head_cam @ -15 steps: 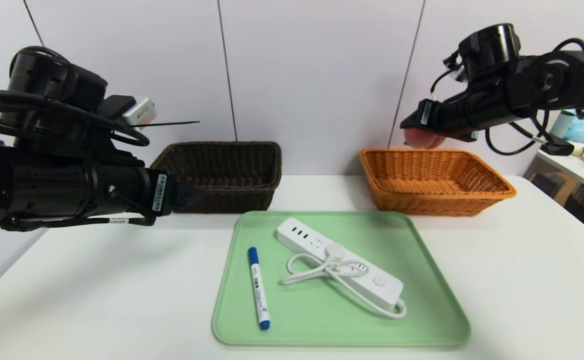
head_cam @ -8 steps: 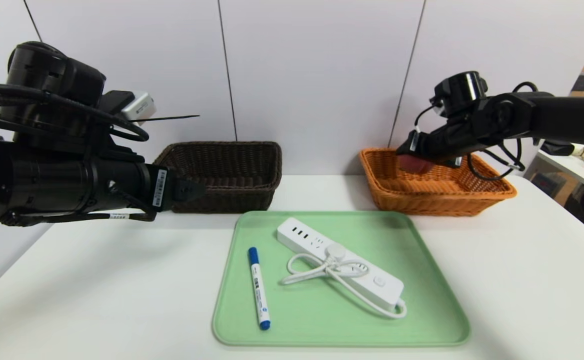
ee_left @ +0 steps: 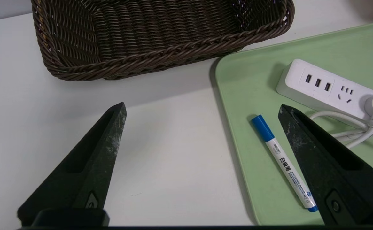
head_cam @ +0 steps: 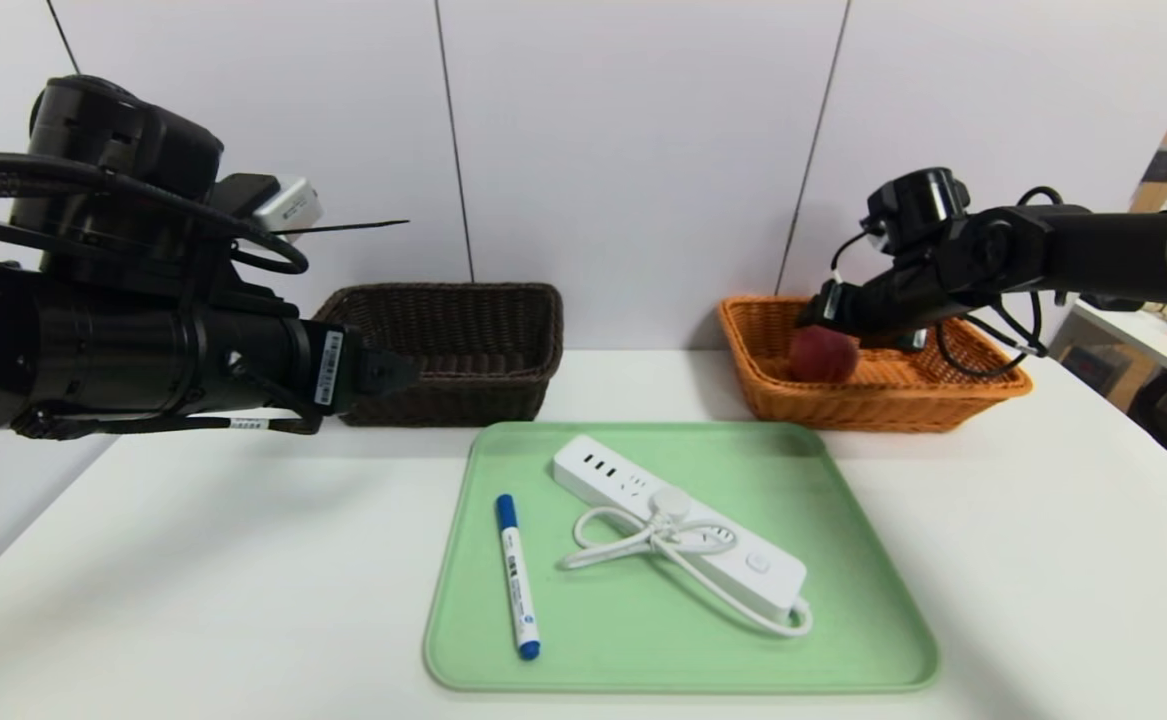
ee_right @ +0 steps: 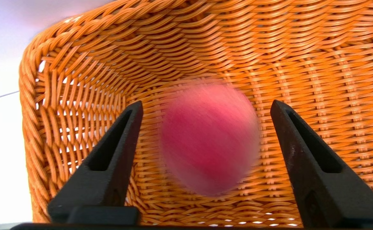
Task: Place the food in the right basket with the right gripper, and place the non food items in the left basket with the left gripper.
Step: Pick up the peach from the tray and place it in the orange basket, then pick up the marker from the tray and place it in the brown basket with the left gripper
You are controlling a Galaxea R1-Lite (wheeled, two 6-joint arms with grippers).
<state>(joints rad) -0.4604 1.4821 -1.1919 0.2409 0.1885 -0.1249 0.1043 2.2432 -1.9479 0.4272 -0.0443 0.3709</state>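
Peach (ee_right: 210,139) sits blurred, probably just released, between the parted fingers of the right gripper (ee_right: 205,107) inside the orange basket (head_cam: 983,385); marker (ee_left: 283,161) and power strip (head_cam: 678,525) lie untouched by the left gripper's (ee_left: 202,110) wide fingers; dark basket (ee_left: 160,52) beyond.

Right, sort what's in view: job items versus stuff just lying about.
Job:
peach in orange basket
marker
power strip
dark basket
right gripper, open
left gripper, open

Lying about:
green tray
white table
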